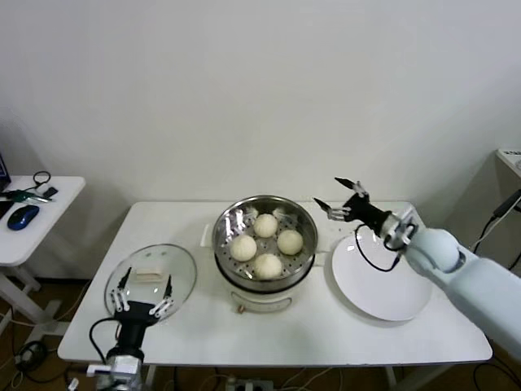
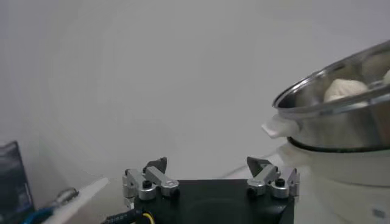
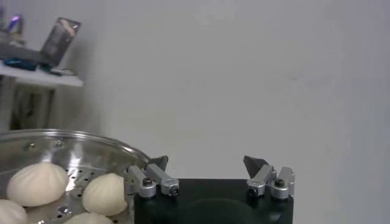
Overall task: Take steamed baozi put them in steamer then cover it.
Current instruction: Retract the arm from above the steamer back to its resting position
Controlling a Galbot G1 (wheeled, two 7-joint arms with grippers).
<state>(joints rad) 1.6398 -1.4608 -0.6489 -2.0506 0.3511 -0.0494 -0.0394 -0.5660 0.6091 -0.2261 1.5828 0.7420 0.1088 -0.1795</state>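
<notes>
Clear glass, with a metal rim and a cream handle, the cover (image 1: pixel 153 279) lies flat on the white table (image 1: pixel 203 326) at the left, and the left gripper (image 1: pixel 143 295) hovers over its near edge, wide open and empty. In the middle, four smooth white buns (image 1: pixel 266 242) sit in the shiny steel steamer (image 1: pixel 264 234). Right of it, above the far edge of the white plate (image 1: pixel 383 285), the right gripper (image 1: pixel 339 196) hangs in the air, also wide open and holding nothing.
</notes>
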